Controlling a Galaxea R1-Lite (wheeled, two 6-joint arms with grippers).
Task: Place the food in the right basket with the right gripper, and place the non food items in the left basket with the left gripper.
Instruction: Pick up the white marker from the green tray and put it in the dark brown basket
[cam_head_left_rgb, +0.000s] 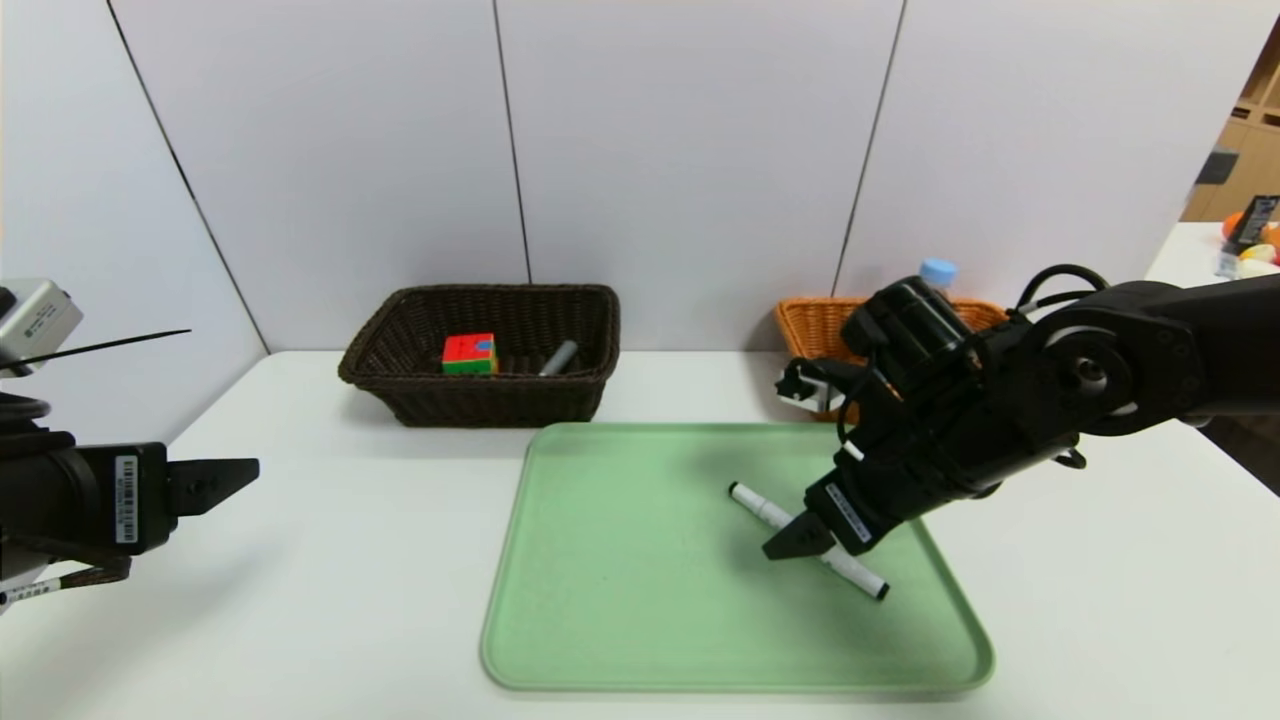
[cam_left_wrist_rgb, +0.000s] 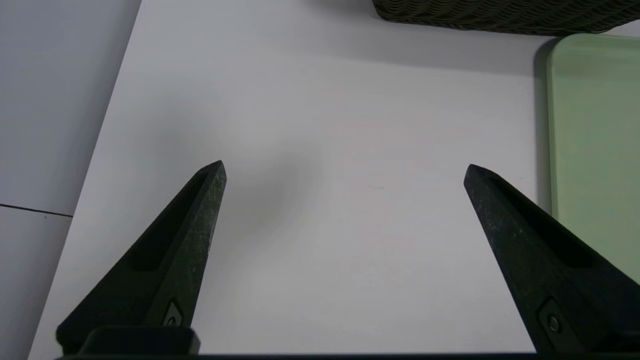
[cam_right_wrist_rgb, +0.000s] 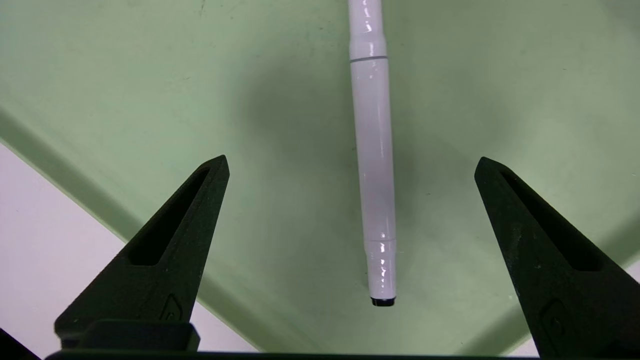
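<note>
Reaching down and inward over the green tray (cam_head_left_rgb: 640, 640), the right gripper (cam_right_wrist_rgb: 350, 165) hangs above the white marker (cam_head_left_rgb: 806, 538), fingers (cam_right_wrist_rgb: 175, 240) spread wide either side of it without touching. The marker lies diagonally on the tray's right half, near the right rim. The left gripper (cam_left_wrist_rgb: 345, 170) hangs well up at the bench's (cam_head_left_rgb: 330, 580) left edge, fingers wide apart, holding nothing, over bare bench beside the tray. The left basket (cam_head_left_rgb: 400, 390) holds the puzzle cube (cam_head_left_rgb: 469, 354) and a grey handle (cam_head_left_rgb: 559, 358). The water bottle (cam_head_left_rgb: 937, 272) stands in the right basket (cam_head_left_rgb: 805, 325), behind the right arm.
</note>
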